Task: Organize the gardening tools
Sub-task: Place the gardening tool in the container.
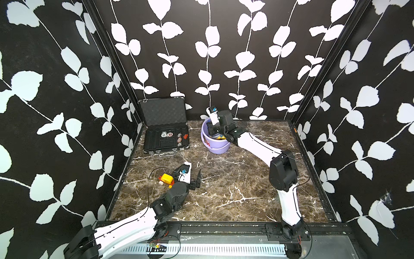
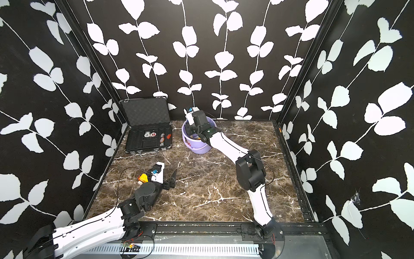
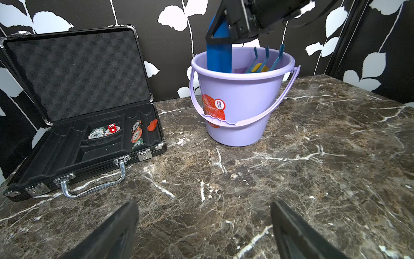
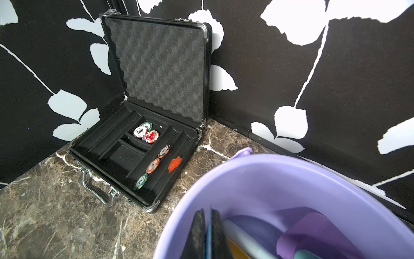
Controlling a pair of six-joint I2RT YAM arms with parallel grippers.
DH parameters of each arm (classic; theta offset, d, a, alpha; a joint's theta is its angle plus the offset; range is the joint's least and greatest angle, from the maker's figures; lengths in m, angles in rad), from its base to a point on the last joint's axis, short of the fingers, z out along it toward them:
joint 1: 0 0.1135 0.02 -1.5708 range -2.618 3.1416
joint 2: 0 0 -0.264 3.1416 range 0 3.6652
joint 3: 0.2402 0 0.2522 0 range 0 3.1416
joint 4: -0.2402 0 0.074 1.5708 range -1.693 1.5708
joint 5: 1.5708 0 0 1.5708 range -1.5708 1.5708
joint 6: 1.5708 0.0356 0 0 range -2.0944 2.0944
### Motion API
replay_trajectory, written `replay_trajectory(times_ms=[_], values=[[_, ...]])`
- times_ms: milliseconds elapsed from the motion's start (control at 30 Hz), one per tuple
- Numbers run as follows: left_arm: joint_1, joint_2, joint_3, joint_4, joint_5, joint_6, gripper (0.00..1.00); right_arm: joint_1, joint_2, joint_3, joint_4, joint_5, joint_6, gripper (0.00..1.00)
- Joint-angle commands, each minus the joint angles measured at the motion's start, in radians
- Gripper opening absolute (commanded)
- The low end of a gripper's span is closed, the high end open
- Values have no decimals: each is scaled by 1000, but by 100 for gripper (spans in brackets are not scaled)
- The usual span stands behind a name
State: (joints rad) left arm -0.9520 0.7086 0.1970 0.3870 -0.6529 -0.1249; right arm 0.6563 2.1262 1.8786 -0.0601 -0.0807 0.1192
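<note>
We are looking at a lavender plastic bucket (image 3: 242, 107) standing near the back of a brown marble tabletop (image 3: 313, 168). The right gripper (image 4: 208, 237) is reaching down into it, its jaws clamping a flat blue plastic spade (image 3: 219, 53) that is standing upright just inside the rim. A light-blue plastic rake (image 3: 264, 58) and a purple plastic scoop (image 4: 313, 233) are lying in the bucket too. The left gripper (image 3: 203, 208) is hovering low over bare marble, jaws spread wide and holding nothing, just beside a yellow-and-red toy vehicle (image 1: 167, 178). An open black chip case (image 3: 74, 74) is sitting beside the bucket.
</note>
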Motion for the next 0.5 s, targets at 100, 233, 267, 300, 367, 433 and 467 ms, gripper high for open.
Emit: replay_trajectory(times_ms=[100,233,267,300,367,433,467], values=[[7,3,-8,-2,-10,-6,94,-1,53,-22,-20,37,-1,0],[7,2,-4,-5,-9,-3,94,0,69,-24,-23,35,19,0],[7,2,-4,-6,-7,-2,94,0,74,-23,-25,36,26,0],[7,3,-3,-8,-7,-3,94,-1,78,-23,-29,38,32,0],[7,3,-4,-9,-5,-2,94,-3,85,-20,-40,48,50,0],[7,5,-4,-8,-5,-4,94,-5,90,-18,-50,55,63,0],[7,7,-3,-8,-4,-5,94,-7,92,-18,-54,59,70,0]])
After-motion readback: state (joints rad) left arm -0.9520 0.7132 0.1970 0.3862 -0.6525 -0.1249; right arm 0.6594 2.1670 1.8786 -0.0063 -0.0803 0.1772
